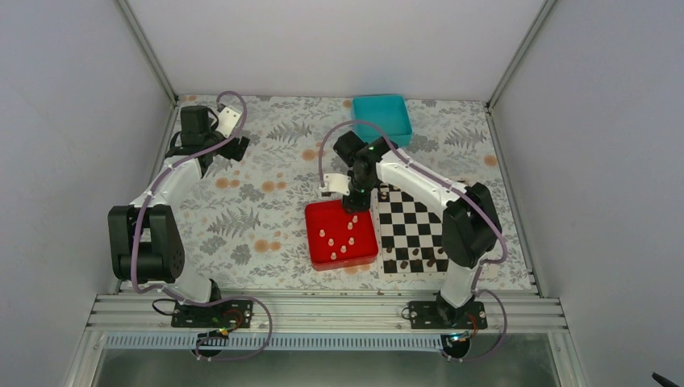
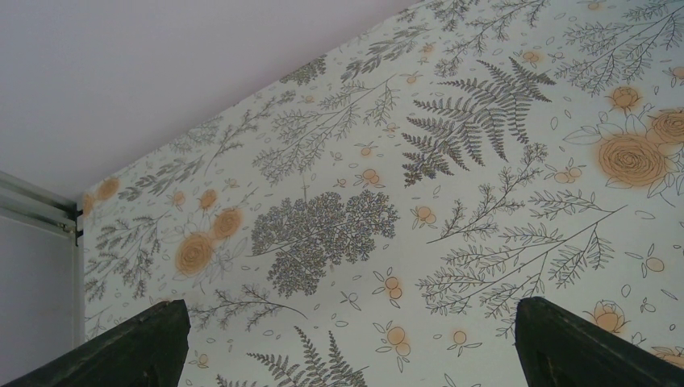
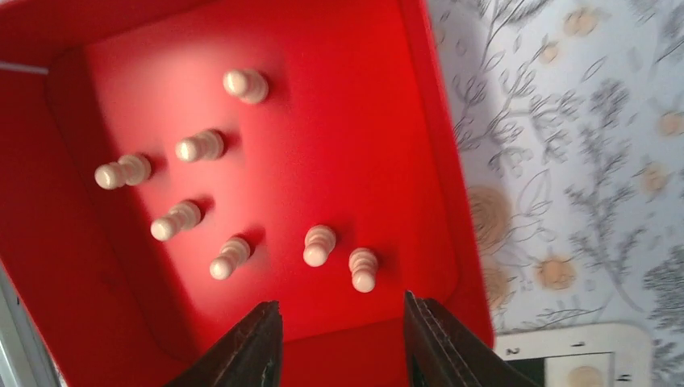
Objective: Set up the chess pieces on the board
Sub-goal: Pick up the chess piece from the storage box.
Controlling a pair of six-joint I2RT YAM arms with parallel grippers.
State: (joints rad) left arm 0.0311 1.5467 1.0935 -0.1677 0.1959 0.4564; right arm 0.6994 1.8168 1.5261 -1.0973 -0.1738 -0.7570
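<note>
The right pincer (image 3: 340, 310) hangs spread and empty over the red tray (image 3: 442, 161), the chess pieces (image 3: 319, 244) standing just ahead of its tips, two close together, so closing on one might well topple its neighbour.

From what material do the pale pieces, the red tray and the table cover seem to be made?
The pale pieces: probably turned wood, matte cream, with lathe-like grooves. The red tray: likely plastic, smooth and slightly glossy, with a lighter sheen on its floor. The table cover: a flat printed sheet, cloth or paper; I cannot tell which.
</note>
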